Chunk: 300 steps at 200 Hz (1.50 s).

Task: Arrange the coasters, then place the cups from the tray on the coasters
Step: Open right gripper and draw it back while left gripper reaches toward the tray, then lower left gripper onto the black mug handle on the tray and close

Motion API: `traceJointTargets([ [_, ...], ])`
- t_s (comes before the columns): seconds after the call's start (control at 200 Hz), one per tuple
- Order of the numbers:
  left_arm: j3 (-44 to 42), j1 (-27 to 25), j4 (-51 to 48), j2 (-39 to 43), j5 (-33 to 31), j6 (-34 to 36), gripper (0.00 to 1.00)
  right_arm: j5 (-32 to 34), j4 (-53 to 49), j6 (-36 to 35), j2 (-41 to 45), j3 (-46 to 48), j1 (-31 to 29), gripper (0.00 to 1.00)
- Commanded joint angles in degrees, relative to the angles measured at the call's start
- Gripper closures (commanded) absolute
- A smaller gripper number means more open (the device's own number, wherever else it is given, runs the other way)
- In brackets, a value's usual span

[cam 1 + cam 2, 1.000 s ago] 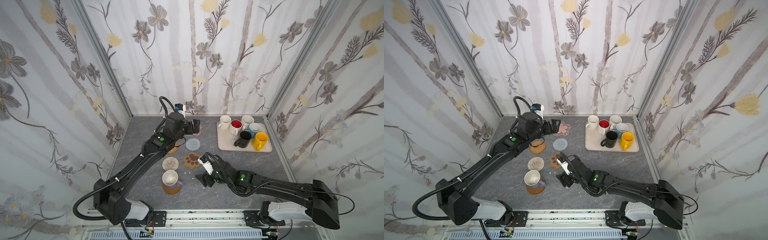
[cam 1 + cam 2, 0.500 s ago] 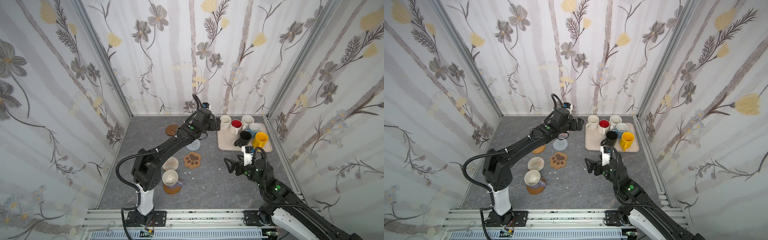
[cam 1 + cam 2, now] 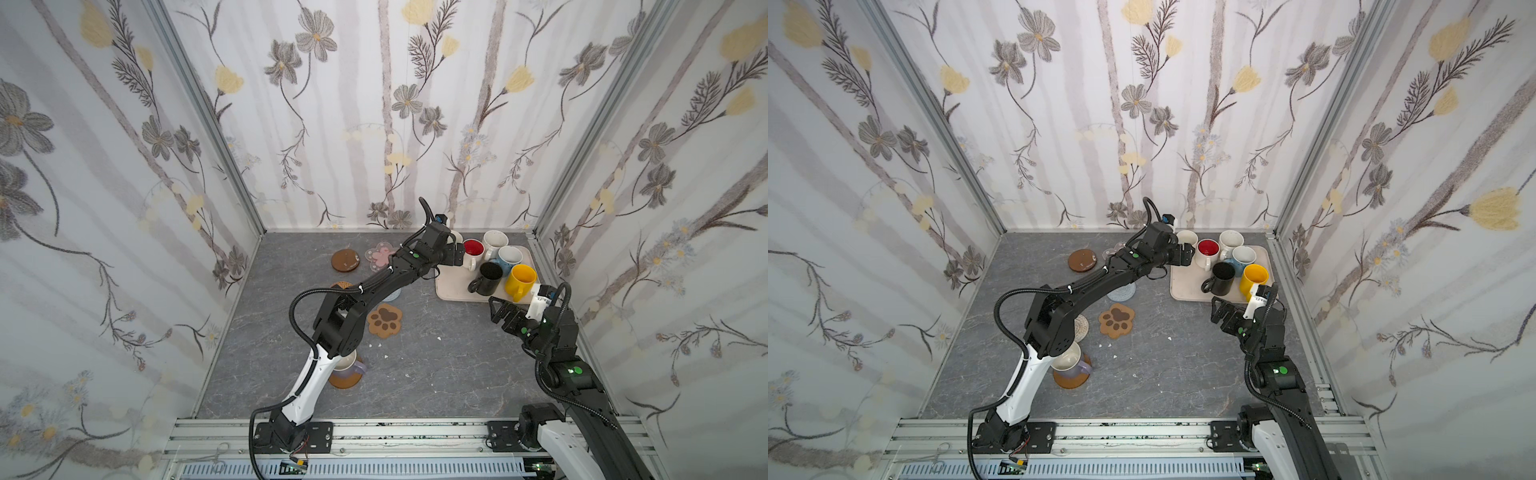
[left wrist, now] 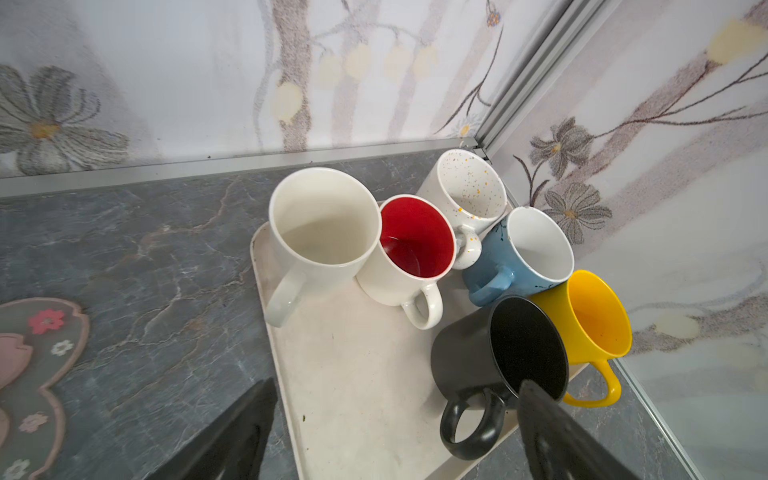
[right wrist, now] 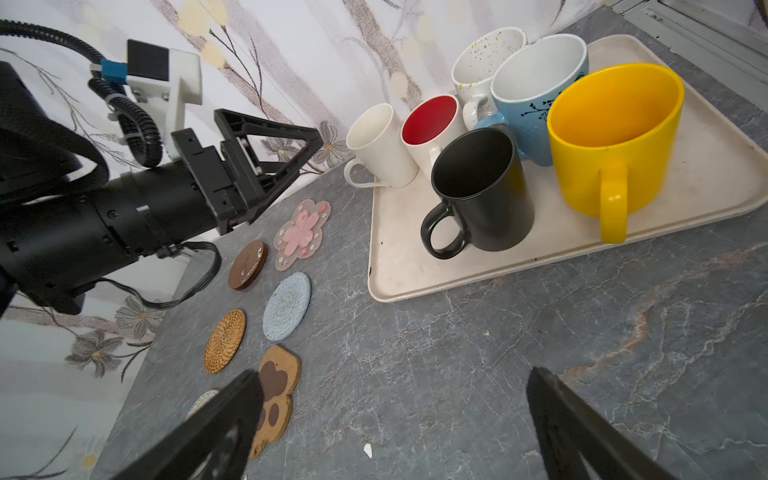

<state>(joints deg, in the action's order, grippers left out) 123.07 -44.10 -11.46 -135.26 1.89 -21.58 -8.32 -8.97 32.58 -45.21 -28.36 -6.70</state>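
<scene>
Both arms have left the coasters since a second ago. The left hand (image 3: 456, 254) now hangs over the left end of the tray (image 3: 452, 289), close to the plain cream mug (image 4: 324, 220). The right hand (image 3: 498, 307) has pulled back to the tray's front edge near the yellow mug (image 4: 594, 320). Each hand is spread wide with nothing in it.

Six glossy mugs stand bunched on the smooth beige tray. The other four are a red-lined white one (image 4: 415, 237), a speckled one (image 4: 469, 187), a blue one (image 4: 523, 257) and a black one (image 4: 498, 353).

On the grey marbled table (image 3: 415, 374) lie a pink flower mat (image 5: 302, 235), a brown disc (image 5: 248, 264), a woven grey-blue round (image 5: 286, 306), a rattan round (image 5: 225, 340) and a tan paw shape (image 5: 276, 399). A lavender mug (image 3: 1073, 361) sits on another brown disc (image 3: 1069, 381).
</scene>
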Motion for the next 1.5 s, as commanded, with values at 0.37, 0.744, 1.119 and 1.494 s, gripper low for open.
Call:
traceJointTargets([
  [0.37, 8.1, -1.2, 0.7, -9.5, 5.8, -0.3, 0.31, 0.6, -3.6, -0.6, -3.1, -3.9, 1.0, 0.0],
  [0.744, 0.6, -1.3, 0.7, -6.6, 11.3, 4.6, 0.51, -0.5, -2.9, -1.4, -5.9, -2.3, 2.0, 0.03],
  [1.119, 1.2, -3.3, 0.8, -9.5, 10.1, 2.5, 0.62, -3.1, -1.3, -1.6, -9.2, -2.5, 3.1, 0.05],
  [1.494, 2.7, -4.9, 0.8, -11.1, 9.5, 1.1, 0.62, -4.1, -1.0, -2.4, -10.4, -2.1, 4.1, 0.05],
])
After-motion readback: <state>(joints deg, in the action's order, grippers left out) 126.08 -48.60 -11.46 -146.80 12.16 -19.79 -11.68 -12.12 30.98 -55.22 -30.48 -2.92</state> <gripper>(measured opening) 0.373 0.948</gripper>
